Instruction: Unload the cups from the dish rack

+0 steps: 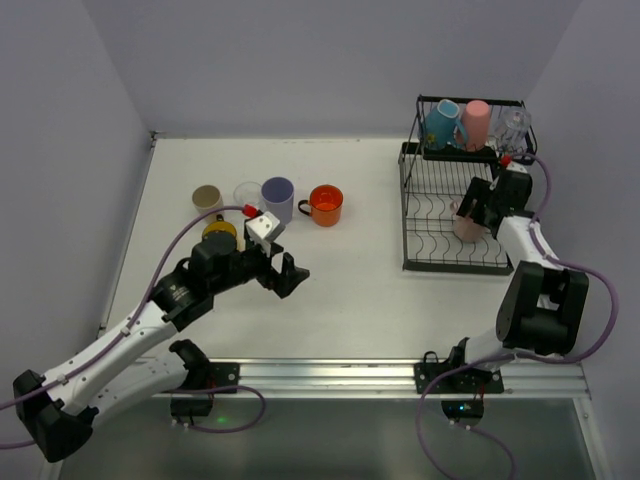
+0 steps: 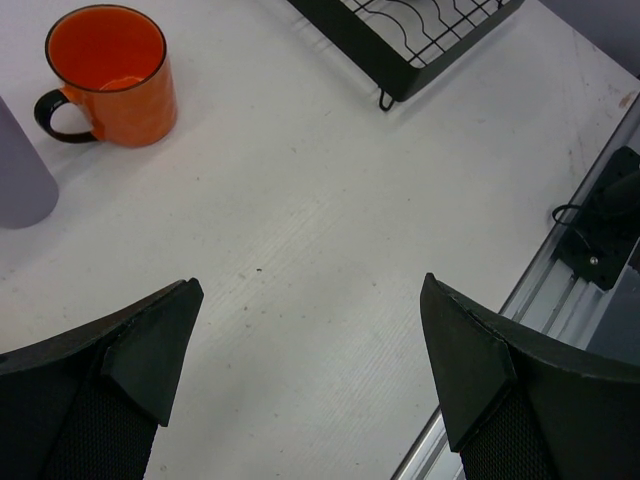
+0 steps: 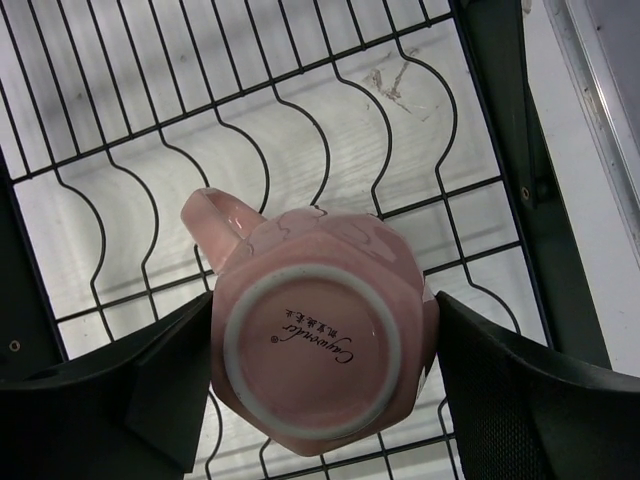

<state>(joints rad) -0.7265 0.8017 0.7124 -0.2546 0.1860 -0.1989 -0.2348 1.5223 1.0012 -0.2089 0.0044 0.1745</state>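
Pink mug, look: A glossy pale pink ceramic mug point(image 3: 310, 350) with faceted sides and a loop handle is showing its round foot ring. Small dark script is showing in the recessed base.
Pink mug, place: It is sitting upside down on the wavy wires of the slotted lower tray of the black wire dish rack point(image 1: 404, 210), in the tray's right half.
Pink mug, pointing: Its base is facing up at the right wrist camera and its mouth is facing down onto the wires, so its long axis is standing roughly upright. The handle is sticking out toward the upper left of that view.
Right gripper: The right gripper point(image 3: 322, 330) is straddling the mug, with one black finger right at each side. I cannot tell whether the fingers are pressing on it or only lying beside it.
Left gripper: The left gripper point(image 2: 310, 380) is hanging over the bare white tabletop point(image 1: 380, 300) with its jaws spread wide, holding nothing.
Upper shelf: A blue mug point(image 1: 440, 125), a pink tumbler point(image 1: 476, 122) and a clear cup point(image 1: 513, 125) are leaning close together.
Tabletop cups: An orange mug with a black handle point(image 2: 110, 75) is standing upright, with a lavender cup point(image 1: 277, 198) just beside it.
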